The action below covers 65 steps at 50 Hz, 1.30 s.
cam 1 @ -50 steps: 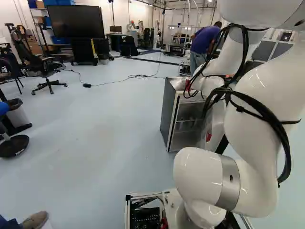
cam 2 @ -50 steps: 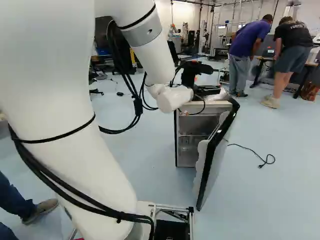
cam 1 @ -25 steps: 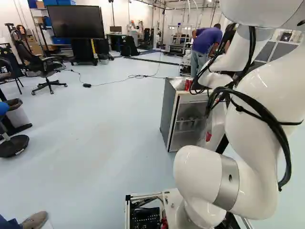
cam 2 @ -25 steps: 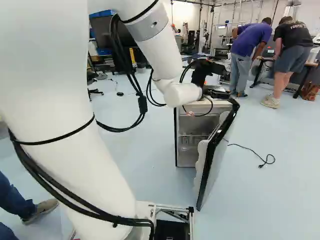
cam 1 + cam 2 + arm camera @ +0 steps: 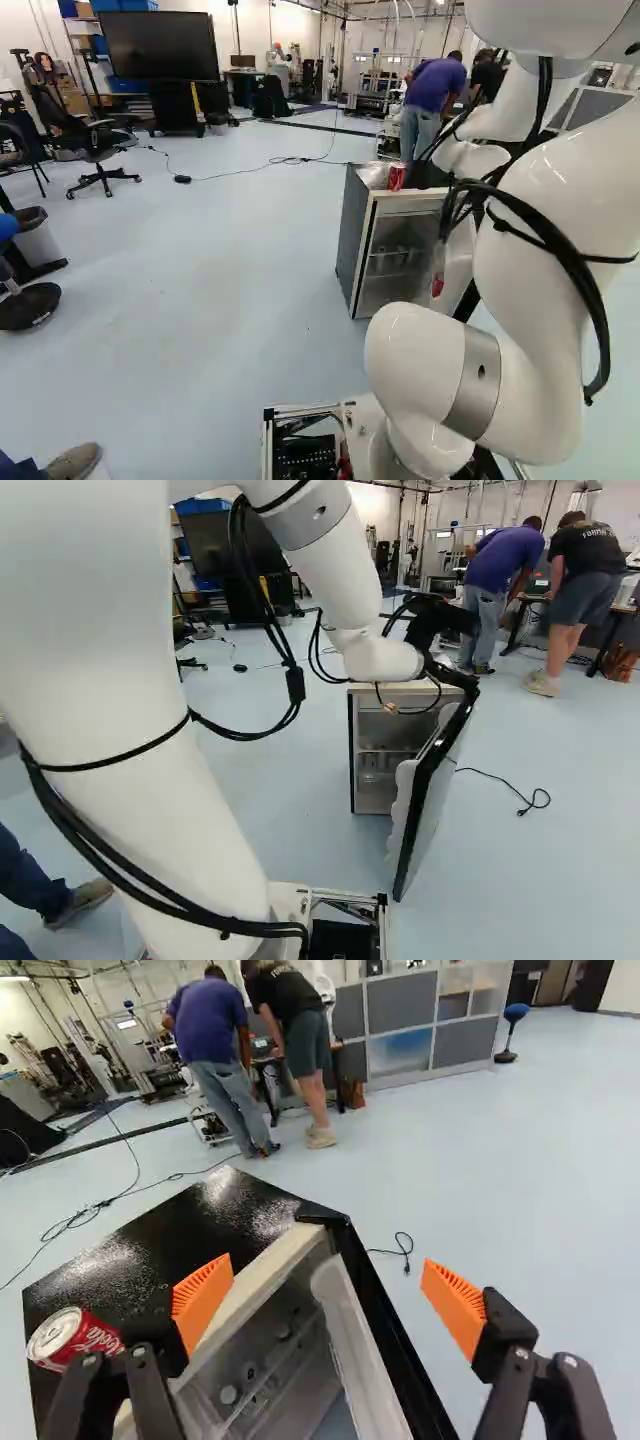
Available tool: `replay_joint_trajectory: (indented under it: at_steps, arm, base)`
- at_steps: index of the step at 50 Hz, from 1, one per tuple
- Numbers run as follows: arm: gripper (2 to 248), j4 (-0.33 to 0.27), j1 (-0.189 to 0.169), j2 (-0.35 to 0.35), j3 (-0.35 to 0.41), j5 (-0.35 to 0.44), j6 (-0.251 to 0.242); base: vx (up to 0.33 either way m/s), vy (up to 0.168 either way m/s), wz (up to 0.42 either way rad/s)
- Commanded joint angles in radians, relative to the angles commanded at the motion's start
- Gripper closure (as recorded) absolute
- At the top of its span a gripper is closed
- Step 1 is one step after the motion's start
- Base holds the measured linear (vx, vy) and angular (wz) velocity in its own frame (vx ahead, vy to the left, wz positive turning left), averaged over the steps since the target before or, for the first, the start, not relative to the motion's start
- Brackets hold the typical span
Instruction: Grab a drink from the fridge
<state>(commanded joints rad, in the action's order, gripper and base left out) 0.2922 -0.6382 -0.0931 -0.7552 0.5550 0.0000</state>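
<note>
Presently, the white jointed arm (image 5: 190, 810) slopes forward and down, wrist above the near right part of the small black fridge (image 5: 353, 235), whose black-edged door (image 5: 432, 790) stands open to the right. The black two-fingered gripper with orange pads (image 5: 452, 676) is spread wide. The red-and-white drink can (image 5: 396, 177) stands on the fridge top, left of the wrist; small pale-capped containers (image 5: 229, 1395) sit inside
</note>
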Motion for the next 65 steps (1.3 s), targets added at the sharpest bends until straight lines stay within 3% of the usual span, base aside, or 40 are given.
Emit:
replay_joint_trajectory:
  at_steps: [65]
  arm:
    - [3, 0.19, -0.202, -0.022, -0.152, -0.557, 0.0]
  base:
    - [0.0, 0.0, 0.0]
